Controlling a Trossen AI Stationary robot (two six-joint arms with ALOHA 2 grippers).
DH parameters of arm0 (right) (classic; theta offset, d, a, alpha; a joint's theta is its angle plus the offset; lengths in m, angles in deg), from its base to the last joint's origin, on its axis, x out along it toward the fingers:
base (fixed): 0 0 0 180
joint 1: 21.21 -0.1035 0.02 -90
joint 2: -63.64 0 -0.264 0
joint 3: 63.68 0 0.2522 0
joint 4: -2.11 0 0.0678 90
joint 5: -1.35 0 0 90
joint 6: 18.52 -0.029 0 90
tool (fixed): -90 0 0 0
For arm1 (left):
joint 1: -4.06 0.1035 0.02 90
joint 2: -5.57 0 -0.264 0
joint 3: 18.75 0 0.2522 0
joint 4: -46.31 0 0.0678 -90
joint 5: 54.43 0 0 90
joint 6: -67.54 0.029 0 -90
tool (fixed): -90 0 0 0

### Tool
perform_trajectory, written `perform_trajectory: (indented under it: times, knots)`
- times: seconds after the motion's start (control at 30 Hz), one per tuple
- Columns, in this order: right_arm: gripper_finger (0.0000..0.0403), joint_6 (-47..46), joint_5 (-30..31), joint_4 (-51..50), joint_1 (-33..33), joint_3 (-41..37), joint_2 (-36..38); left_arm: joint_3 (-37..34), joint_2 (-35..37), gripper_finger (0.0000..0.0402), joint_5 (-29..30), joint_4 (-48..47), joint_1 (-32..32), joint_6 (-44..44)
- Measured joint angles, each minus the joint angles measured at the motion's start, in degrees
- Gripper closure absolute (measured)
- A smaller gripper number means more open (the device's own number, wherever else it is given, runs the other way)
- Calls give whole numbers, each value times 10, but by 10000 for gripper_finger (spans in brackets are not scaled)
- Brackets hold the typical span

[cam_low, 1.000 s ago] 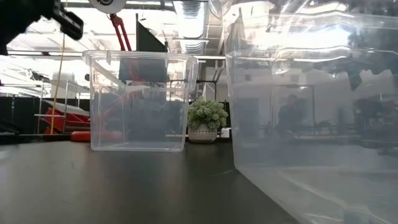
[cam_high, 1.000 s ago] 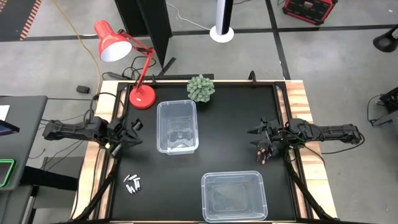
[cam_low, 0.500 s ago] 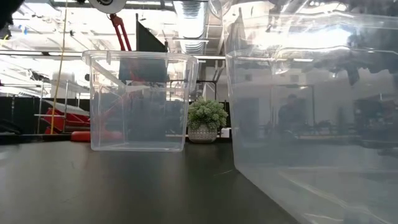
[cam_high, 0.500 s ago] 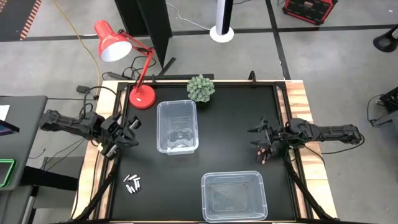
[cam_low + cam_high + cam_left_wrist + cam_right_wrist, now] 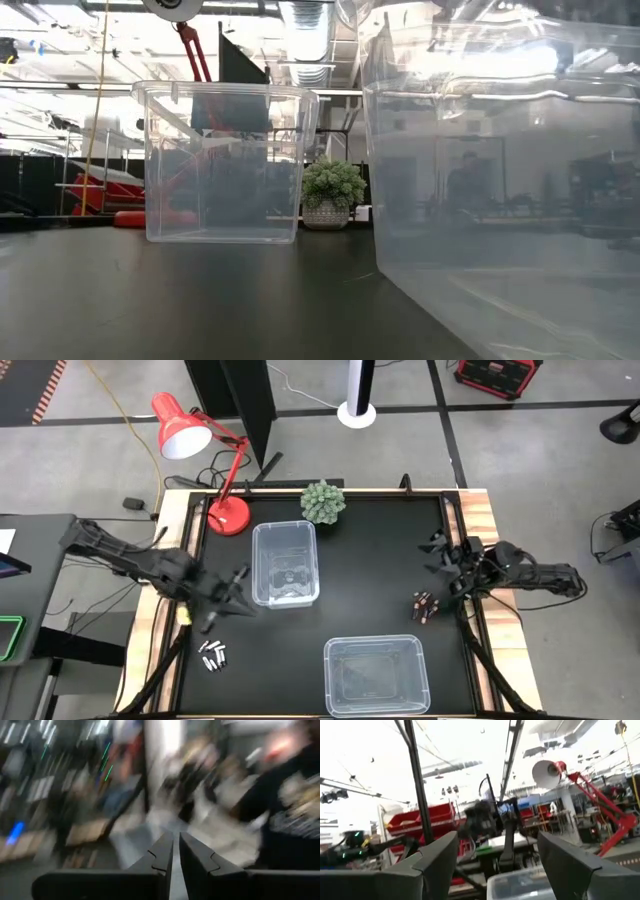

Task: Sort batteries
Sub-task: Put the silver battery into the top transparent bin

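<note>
Batteries (image 5: 213,654) on table, below left gripper (image 5: 234,592)

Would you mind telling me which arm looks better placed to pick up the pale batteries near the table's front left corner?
Left, probably. Its tool, nearly shut and empty, is near the whitish batteries. The right tool is open at the opposite edge, by the dark batteries.

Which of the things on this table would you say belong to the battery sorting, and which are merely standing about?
For the job: light batteries; dark batteries; rear bin; front bin; left gripper, shut; right gripper, open.

Standing about: red lamp; potted plant.
</note>
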Motion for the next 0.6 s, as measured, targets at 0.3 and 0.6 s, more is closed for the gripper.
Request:
perform_trajectory:
  times: [0.3, 0.6]
  knots:
    - [111, 8, -1, -53, 7, 47, 0, 84, -52, 326, 164, -379, -45, -175]
    - [111, 40, -1, -59, 7, 54, 0, 98, -120, 279, 140, -591, -123, -394]
